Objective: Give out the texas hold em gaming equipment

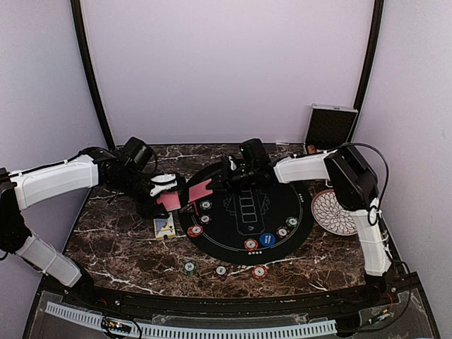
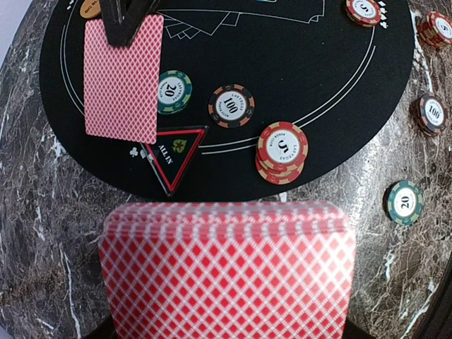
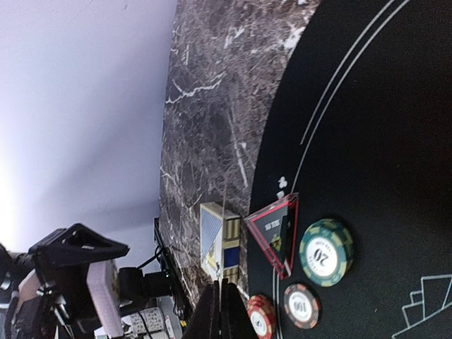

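Dark marble tabletop [image 1: 113, 233], with a black felt mat [image 1: 244, 233] at its middle. The left gripper [image 1: 167, 189] is clamped on the red-backed deck [image 2: 226, 275], just off the mat's left edge. The right gripper [image 3: 220, 309], fingers pressed tight, pinches one card [image 2: 121, 78] over the mat's left part, near the green chip [image 2: 173, 92] lying on the mat.

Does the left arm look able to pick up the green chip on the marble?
Likely not: the left tool is shut on the deck, so it has no free grip; the way to the green chip looks open.
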Controlling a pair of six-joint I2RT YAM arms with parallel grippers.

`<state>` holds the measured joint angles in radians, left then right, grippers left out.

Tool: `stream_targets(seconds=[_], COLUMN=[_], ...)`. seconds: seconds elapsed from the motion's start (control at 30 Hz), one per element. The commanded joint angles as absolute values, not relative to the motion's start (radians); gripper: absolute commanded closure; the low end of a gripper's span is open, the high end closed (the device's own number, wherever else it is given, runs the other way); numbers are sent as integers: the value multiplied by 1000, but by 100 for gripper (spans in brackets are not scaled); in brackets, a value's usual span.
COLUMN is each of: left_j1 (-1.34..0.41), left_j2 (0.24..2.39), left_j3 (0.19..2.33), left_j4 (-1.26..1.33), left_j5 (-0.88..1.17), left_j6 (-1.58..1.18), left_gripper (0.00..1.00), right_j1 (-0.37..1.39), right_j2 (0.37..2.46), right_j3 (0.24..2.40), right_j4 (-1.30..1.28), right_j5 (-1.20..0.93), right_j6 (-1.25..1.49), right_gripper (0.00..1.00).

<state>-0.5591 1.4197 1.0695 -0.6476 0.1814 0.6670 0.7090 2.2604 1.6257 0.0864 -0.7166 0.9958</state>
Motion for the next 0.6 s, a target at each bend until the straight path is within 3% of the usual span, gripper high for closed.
stream_targets(seconds=[0.0,0.3,0.57], left_j1=[-555,-555,-555], left_j2=[1368,1358,1355], left_j3=[1053,1043,1039], left_j4=[-670,-667,-670], left_j5=[202,201,203], left_j6=[653,661,663], left_gripper=[84,84,84], right_j1=[722,734,733], right_j2=[2342,2451,2426], right_j3=[1716,1847,1879], right_j4=[143,98,-63], right_j5=[-688,-623,-531], right_j6=[1037,1033,914], right_gripper=[100,99,57])
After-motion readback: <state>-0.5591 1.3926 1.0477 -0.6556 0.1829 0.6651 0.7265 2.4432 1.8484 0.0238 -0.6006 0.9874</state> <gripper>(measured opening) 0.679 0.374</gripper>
